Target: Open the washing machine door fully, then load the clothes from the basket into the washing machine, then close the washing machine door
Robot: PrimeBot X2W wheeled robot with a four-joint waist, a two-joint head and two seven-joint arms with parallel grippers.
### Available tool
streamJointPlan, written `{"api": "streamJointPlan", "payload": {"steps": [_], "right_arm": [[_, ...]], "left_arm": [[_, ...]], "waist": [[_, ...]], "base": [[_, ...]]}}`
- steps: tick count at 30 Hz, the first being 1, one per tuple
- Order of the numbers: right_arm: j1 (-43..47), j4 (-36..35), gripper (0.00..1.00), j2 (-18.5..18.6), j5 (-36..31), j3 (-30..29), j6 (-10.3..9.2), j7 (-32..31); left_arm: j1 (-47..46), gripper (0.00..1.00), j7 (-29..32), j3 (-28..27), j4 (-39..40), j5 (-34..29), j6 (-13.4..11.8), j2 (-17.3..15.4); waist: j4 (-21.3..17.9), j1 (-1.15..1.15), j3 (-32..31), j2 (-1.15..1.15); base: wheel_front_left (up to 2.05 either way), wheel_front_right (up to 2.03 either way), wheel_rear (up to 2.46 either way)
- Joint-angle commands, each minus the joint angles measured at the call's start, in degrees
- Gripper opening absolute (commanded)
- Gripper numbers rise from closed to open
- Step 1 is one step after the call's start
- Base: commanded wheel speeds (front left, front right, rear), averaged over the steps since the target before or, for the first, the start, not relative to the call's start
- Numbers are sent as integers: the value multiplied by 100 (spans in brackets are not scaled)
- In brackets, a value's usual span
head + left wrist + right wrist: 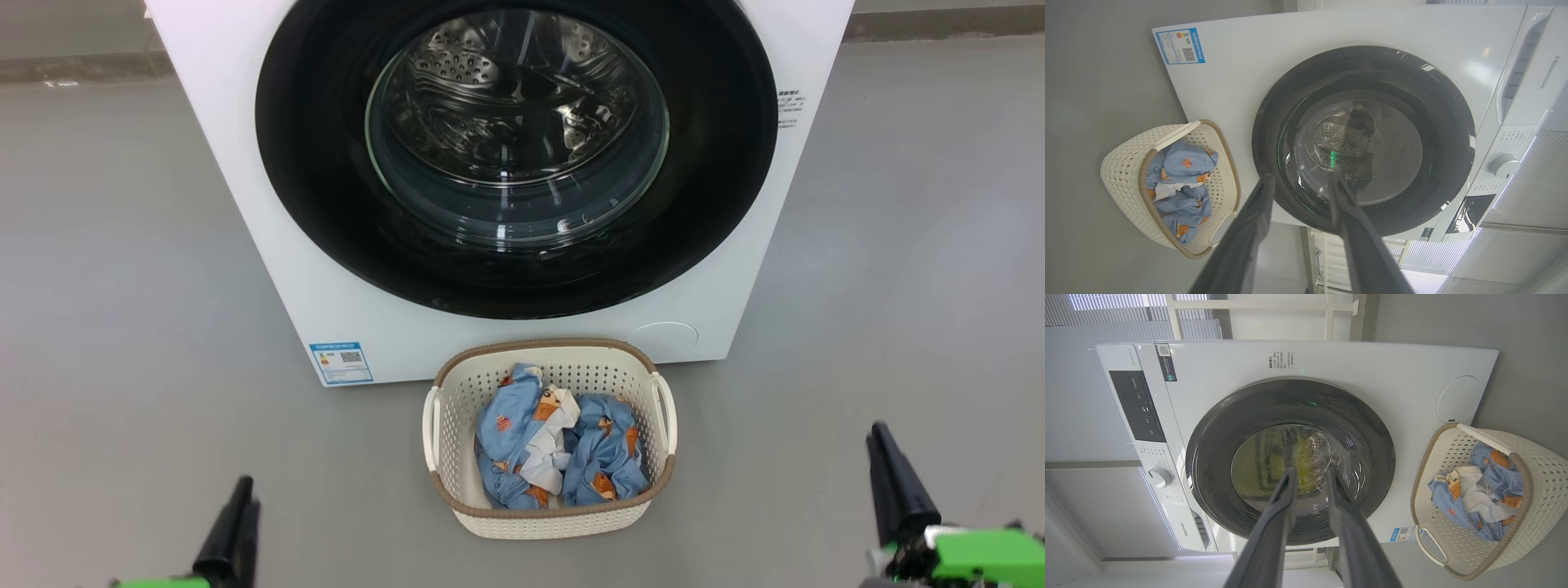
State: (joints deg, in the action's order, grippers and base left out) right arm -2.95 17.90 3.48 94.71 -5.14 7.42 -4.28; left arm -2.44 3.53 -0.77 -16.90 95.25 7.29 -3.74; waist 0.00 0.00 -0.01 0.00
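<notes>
The fingers (1249, 232) of the left gripper (1300, 177) are held half apart, those of the right gripper (1311, 470) narrowly parted, both empty, well short of the shut washing machine door (516, 147) ahead, whose glossy rim could be slipped off if it is caught too shallowly.

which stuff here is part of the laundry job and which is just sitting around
Job: big white boxy washing machine; its round glossy black glass-centred door; cream perforated plastic basket; light blue bear-print clothes.
Just there: blue label sticker; round white control dial; grey floor.
</notes>
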Motion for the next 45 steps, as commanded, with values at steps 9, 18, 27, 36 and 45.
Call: {"api": "streamJointPlan", "payload": {"steps": [9, 18, 27, 36, 45], "right_arm": [[29, 29, 100, -10, -63, 44, 0, 97], [-27, 60, 100, 48, -334, 90, 1, 250], [-115, 58, 100, 112, -866, 143, 1, 390], [-195, 78, 100, 217, -1493, 287, 2, 528], [-233, 173, 100, 305, -2389, 377, 2, 667]], "left_arm": [[49, 100, -100, 28, 51, -59, 0, 24], [32, 100, -241, 66, 167, -292, 2, -28], [-16, 100, -375, 88, 300, -762, 3, -92], [-40, 100, -508, 85, 382, -1525, 5, -112], [-30, 100, -641, 139, 409, -2425, 6, -154]], "waist": [[9, 8, -2, 0], [15, 0, 23, 0], [17, 0, 43, 0], [26, 0, 27, 0], [30, 0, 8, 0]], "base": [[0, 0, 0], [0, 0, 0], [0, 0, 0], [0, 0, 0], [0, 0, 0]]}}
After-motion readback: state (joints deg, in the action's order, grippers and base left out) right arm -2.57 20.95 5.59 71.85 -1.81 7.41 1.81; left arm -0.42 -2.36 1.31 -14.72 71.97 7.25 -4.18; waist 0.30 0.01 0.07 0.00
